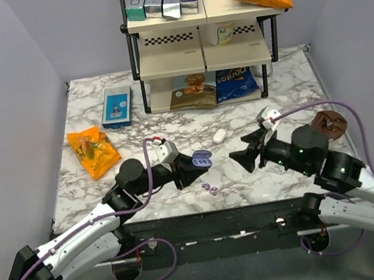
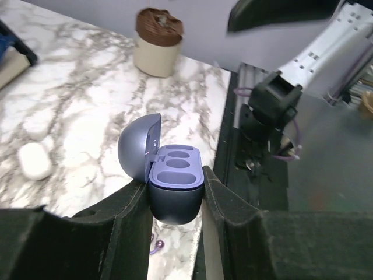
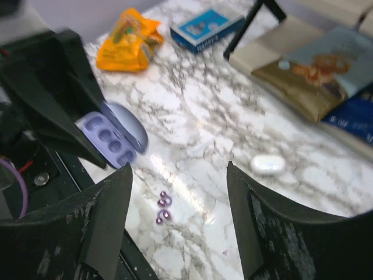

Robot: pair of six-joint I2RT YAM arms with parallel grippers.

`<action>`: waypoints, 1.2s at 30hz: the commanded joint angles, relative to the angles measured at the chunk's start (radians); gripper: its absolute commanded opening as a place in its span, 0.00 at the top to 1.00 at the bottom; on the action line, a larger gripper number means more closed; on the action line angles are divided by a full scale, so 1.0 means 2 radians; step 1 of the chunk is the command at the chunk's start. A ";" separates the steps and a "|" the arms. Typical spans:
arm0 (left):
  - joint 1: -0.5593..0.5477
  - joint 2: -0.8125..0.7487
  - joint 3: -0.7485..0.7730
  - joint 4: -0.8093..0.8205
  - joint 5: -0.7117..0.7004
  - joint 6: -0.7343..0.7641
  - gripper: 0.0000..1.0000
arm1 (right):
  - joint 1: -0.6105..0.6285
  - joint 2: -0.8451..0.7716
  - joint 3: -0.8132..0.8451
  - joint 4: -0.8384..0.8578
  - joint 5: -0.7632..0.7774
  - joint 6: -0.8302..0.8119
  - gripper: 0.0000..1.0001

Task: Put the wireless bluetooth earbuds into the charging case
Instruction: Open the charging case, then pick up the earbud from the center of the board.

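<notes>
My left gripper (image 1: pixel 190 168) is shut on the charging case (image 1: pixel 202 158), a lavender-blue round case with its lid open and empty paler wells; it shows between the fingers in the left wrist view (image 2: pixel 175 188) and in the right wrist view (image 3: pixel 111 138). The case is held well above the marble. The two purple earbuds (image 1: pixel 210 188) lie side by side on the table near its front edge, just right of the case; they show in the right wrist view (image 3: pixel 162 207) and faintly under the case (image 2: pixel 156 245). My right gripper (image 1: pixel 241 159) is open and empty, to the right of the earbuds.
A white oval case (image 1: pixel 219 136) lies behind the earbuds. A small cream bin with a brown liner stands at the right, an orange snack bag (image 1: pixel 93 152) and a blue box (image 1: pixel 116 107) at the left. A shelf rack (image 1: pixel 201 46) with snack bags stands at the back.
</notes>
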 commanded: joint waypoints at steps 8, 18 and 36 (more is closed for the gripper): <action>-0.008 -0.107 -0.068 0.015 -0.153 -0.007 1.00 | -0.006 0.118 -0.189 0.130 -0.056 0.200 0.55; -0.050 -0.114 -0.080 0.019 -0.199 -0.013 1.00 | -0.006 0.247 -0.164 0.157 -0.090 0.190 0.46; -0.076 -0.154 -0.087 -0.027 -0.229 -0.009 1.00 | -0.006 0.349 -0.140 0.183 -0.088 0.165 0.43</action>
